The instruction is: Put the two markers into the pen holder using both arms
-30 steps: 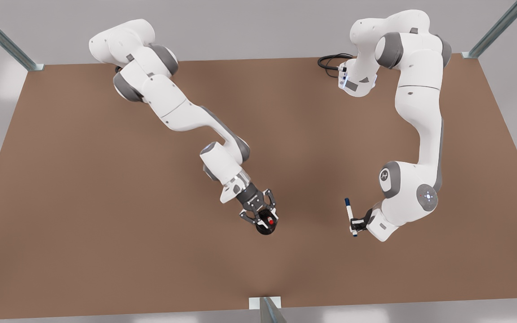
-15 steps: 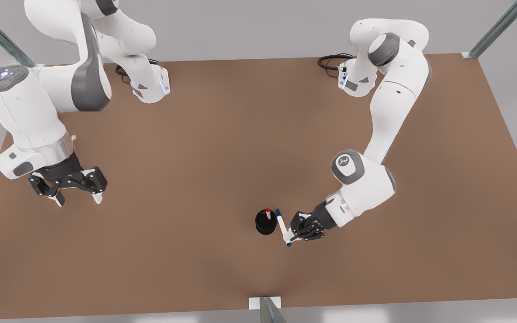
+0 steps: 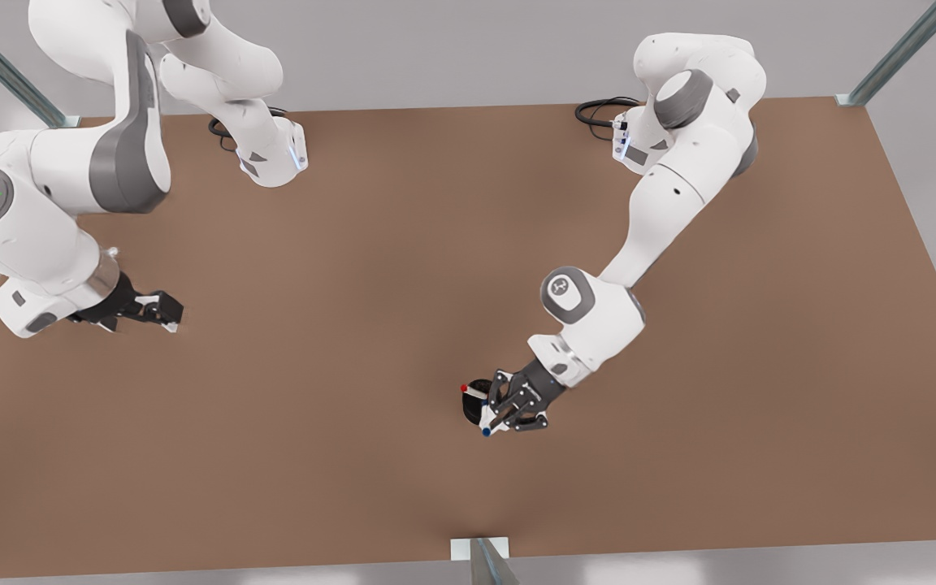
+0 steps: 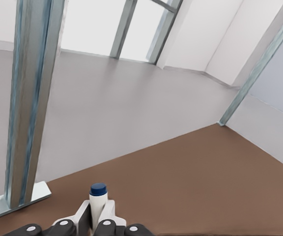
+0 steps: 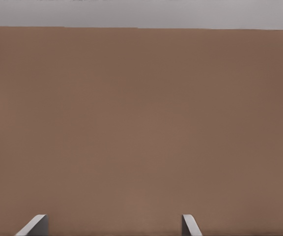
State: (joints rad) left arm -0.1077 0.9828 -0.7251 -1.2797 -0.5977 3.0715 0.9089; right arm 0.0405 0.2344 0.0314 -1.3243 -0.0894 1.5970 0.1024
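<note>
Right now, front view: nearest the camera, the left gripper (image 3: pixel 509 414) sits directly over the pen holder (image 3: pixel 474 400), fingers clamped on the blue-capped marker (image 3: pixel 487 428); that marker is tilted, its blue end poking out on the near side of the gripper, beside the holder's rim; can't tell whether its other end is inside the cup, gripper blocks it; left wrist view confirms the clamp: white barrel with blue cap (image 4: pixel 98 189) pinched between the two fingers (image 4: pixel 82 215), brown table (image 4: pixel 205 182) beyond it, metal frame post (image 4: pixel 28 98) standing at the table's edge; red-capped marker (image 3: pixel 469 390) is in the pen holder, leaning toward the front view's left, red end sticking out past the rim; the holder stands on the table (image 3: pixel 370 268), near-centre, mostly hidden under the gripper; farther back and well apart, at the front view's left edge, the right gripper (image 3: pixel 140 310) hangs over the table holding nothing, arm waiting; right wrist view shows its two fingertips (image 5: pixel 33 225) spread wide apart, bare brown tabletop (image 5: pixel 141 123) between and past them; farthest back, both arm bases at the table's far edge, with a black cable loop (image 3: pixel 598 110) beside the base on the front view's right.
</note>
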